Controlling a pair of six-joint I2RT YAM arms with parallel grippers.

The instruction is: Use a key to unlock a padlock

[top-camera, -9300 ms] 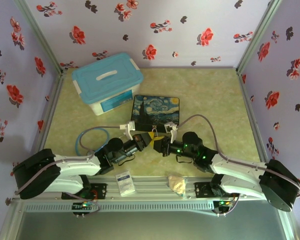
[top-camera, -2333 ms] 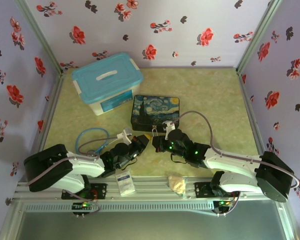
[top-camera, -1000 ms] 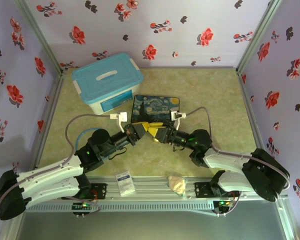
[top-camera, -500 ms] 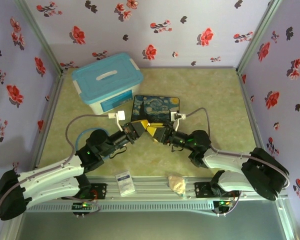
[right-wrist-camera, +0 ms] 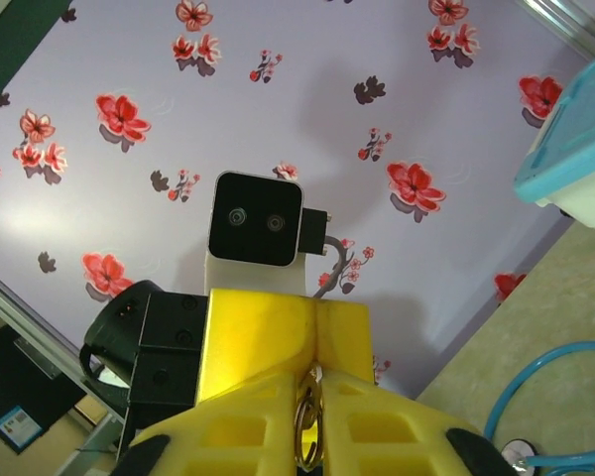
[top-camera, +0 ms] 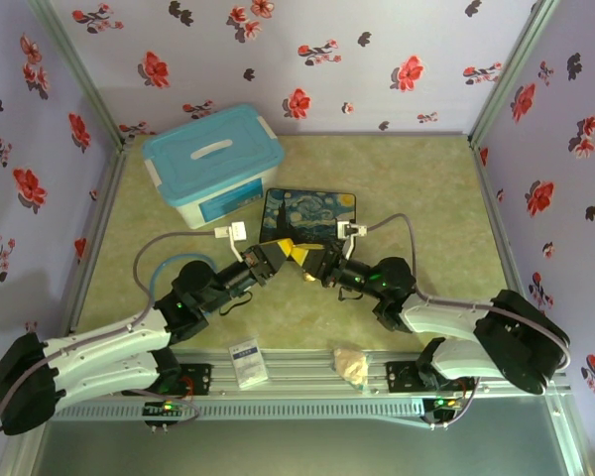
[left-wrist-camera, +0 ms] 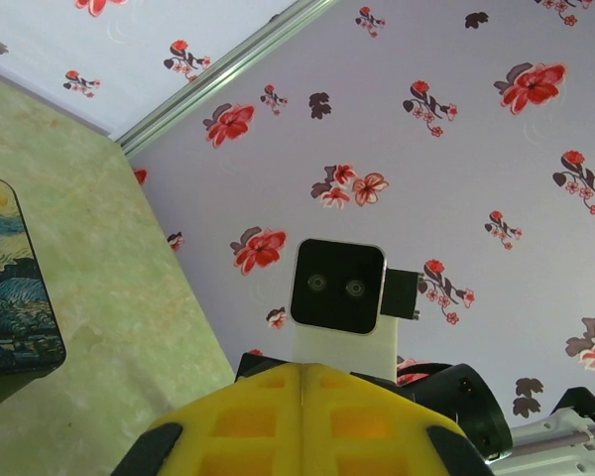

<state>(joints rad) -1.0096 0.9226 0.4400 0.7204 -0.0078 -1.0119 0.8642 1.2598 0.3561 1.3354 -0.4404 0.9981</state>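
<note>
- left claw [left-wrist-camera: 302, 382] is hovering just in front of the box [top-camera: 309, 213], fingers pressed tight together
- right claw [right-wrist-camera: 312, 397] is facing it tip to tip, pinching what looks like the key [right-wrist-camera: 302, 431] by its ring

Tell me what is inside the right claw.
A thin metal ring shows in the slit between the right claw's yellow fingers; they cover the rest of it.

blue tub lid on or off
On. In the top view the light-blue lid sits flat over the white tub, covering its whole top. Whether it is latched, cannot tell.
</note>
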